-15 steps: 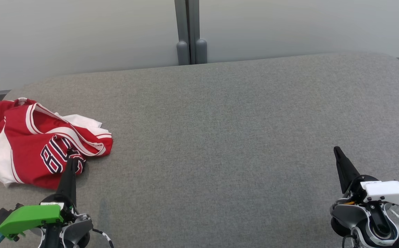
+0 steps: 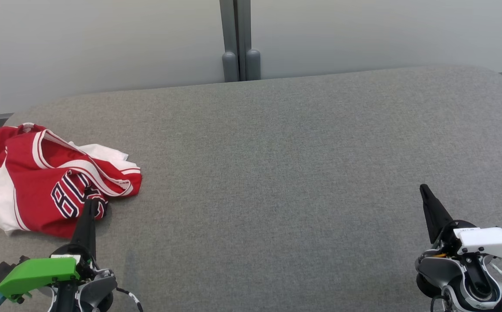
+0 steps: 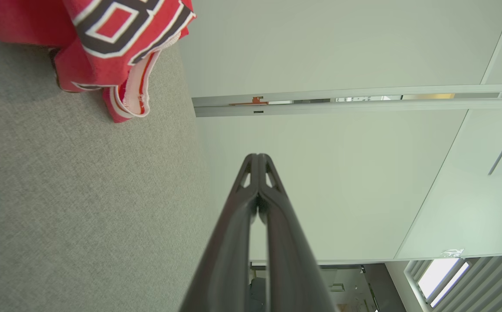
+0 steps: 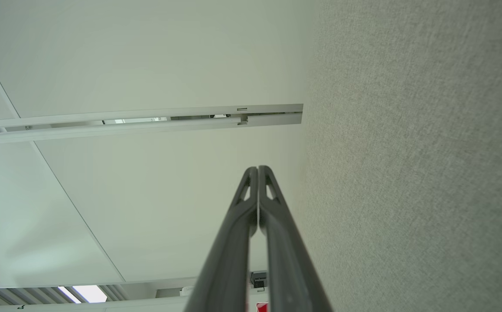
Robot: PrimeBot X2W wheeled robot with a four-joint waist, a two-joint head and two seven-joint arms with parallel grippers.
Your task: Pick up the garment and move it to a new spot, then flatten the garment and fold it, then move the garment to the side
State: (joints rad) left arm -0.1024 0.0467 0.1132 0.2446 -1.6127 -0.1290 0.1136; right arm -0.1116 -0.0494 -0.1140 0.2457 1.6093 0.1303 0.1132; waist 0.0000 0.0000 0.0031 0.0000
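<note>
Head view: the crumpled red-and-white garment (image 2: 38,182) lies at the left edge of the frame on the grey surface (image 2: 277,173), its bulk running left to right. Our left gripper (image 2: 89,203), lower left, is closed and empty. It points up at the garment's lower right hem, so we judge it the nearer arm. Our right gripper (image 2: 424,189), lower right, is also closed on nothing and well apart.

Left wrist view: the garment (image 3: 116,43) sits in the upper left corner, clear of our closed fingertips (image 3: 251,167), a gap the head view hides.

Right wrist view: our pressed-together fingers (image 4: 251,177) have bare grey fabric to their right.
</note>
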